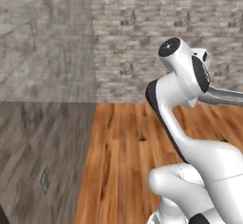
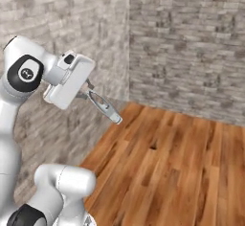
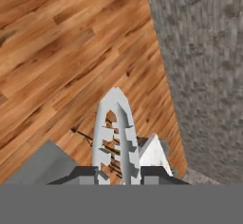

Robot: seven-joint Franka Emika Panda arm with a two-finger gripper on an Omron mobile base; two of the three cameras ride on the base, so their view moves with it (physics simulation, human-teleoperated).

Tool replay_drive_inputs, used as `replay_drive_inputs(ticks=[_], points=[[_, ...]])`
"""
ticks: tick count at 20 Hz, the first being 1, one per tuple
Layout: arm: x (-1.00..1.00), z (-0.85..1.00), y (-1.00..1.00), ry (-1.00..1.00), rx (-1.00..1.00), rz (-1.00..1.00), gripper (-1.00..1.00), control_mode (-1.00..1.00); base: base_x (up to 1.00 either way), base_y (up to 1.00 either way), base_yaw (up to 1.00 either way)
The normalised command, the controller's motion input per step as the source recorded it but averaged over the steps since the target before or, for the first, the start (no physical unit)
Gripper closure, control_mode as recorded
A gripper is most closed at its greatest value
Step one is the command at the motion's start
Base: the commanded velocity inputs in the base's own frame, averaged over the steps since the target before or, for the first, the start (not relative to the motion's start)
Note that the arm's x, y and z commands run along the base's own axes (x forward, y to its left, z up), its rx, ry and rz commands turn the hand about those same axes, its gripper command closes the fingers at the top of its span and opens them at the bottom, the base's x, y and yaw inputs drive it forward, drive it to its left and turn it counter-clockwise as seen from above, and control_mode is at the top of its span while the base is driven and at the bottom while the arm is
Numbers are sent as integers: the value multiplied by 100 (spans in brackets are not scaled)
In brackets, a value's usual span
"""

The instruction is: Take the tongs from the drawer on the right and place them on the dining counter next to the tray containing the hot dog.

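closest to the hand camera, the gripper [image 3: 118,174] has its two fingers clamped on the tongs [image 3: 115,133], whose silver arms run up toward 12 o'clock and meet in a rounded tip. under them lies the wooden floor [image 3: 52,52] (warm orange planks), with a grey brick wall [image 3: 204,66] from 1 to 4 o'clock. from the right base camera the tongs [image 2: 103,104] jut from the raised hand toward 4 o'clock, above the floor [image 2: 162,167] and beside the wall [image 2: 186,43].
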Motion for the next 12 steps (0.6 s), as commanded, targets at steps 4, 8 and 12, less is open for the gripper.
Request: replay_drive_inputs(ticks=[4,8,12], points=[[0,0,0,0,0,0,100,100,100,-56,0],[0,0,0,0,0,0,100,100,100,-64,0],[0,0,0,0,0,0,100,100,100,-75,-11]])
